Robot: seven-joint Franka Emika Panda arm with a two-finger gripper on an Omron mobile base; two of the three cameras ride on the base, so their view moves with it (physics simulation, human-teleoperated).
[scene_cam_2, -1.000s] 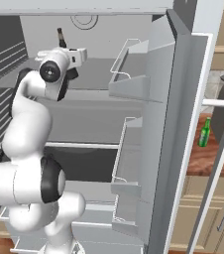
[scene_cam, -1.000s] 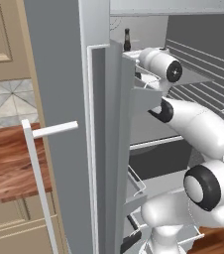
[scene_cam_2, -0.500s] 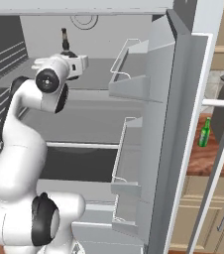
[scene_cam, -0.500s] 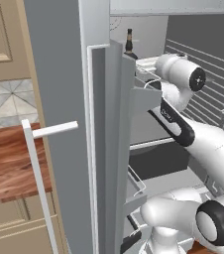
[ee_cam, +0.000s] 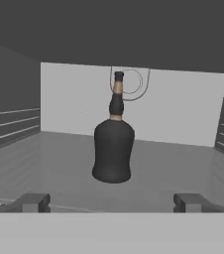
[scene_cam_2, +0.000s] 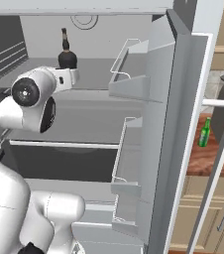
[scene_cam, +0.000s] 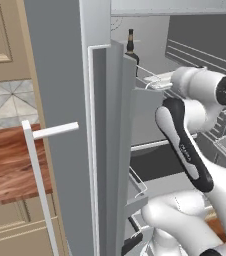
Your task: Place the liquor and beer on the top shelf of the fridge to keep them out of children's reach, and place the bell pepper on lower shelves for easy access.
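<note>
Far left in the left base view sits a wooden surface point(scene_cam: 5, 165) beside beige cabinets, and in front of it the open door point(scene_cam: 67, 125) of the fridge point(scene_cam_2: 99, 114) with its long white handle point(scene_cam: 37, 185). Past the door edge, the liquor point(ee_cam: 113, 144) stands upright on the top shelf point(ee_cam: 59, 163), toward the front of it and roughly centred between the ribbed side walls; that is the high spot the task asks for, out of a child's reach, so this part looks done. The pincer point(ee_cam: 112, 202) hovers just in front of the bottle, level with the shelf, its fingertips point(ee_cam: 33, 202) spread wide to either side with nothing between them, apart from the glass, so the bottle stands on its own. In the right base view the white arm reaches up from the lower left toward that shelf, with the lower shelves point(scene_cam_2: 64, 149) beneath it bare as far as can be seen. Moving right, the door's inner bins point(scene_cam_2: 134, 84) are empty, and beyond the door the beer point(scene_cam_2: 204, 133) stands upright on the wooden surface outside, probably the next thing to fetch for the same high shelf. The bell pepper cannot be made out from here.
</note>
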